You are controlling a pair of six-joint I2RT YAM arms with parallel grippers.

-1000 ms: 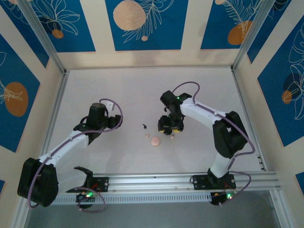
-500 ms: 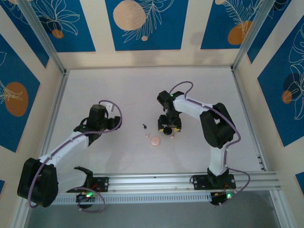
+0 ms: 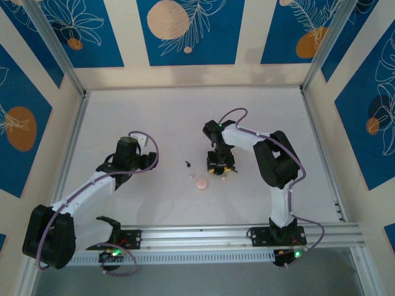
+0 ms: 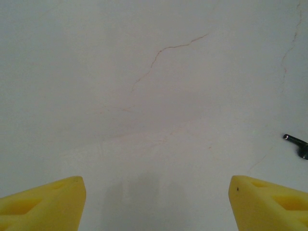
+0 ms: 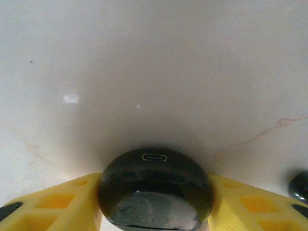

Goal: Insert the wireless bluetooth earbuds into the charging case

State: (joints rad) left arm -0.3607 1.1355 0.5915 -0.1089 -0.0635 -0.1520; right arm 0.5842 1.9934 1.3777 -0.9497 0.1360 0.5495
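The black charging case [image 5: 155, 187] is round and glossy, with its charging port facing away from me. It sits between the yellow fingers [image 5: 57, 204] of my right gripper [image 5: 155, 209], which press on both of its sides. From above, that gripper [image 3: 220, 165] stands low over the table's middle. A black earbud [image 3: 187, 164] lies to its left, and a pale pink earbud [image 3: 191, 175] just below that. My left gripper [image 4: 156, 202] hangs open over bare table, with the black earbud [image 4: 297, 143] off to its right.
A round pale pink case [image 3: 201, 183] lies closed just in front of the pink bud. A small dark rounded thing [image 5: 299, 185] shows at the right edge of the right wrist view. The white table [image 3: 154, 117] is walled at the back and sides.
My right arm has drawn in and lowered over the black case, and its fingers have closed onto the case's sides. The left arm has barely moved.
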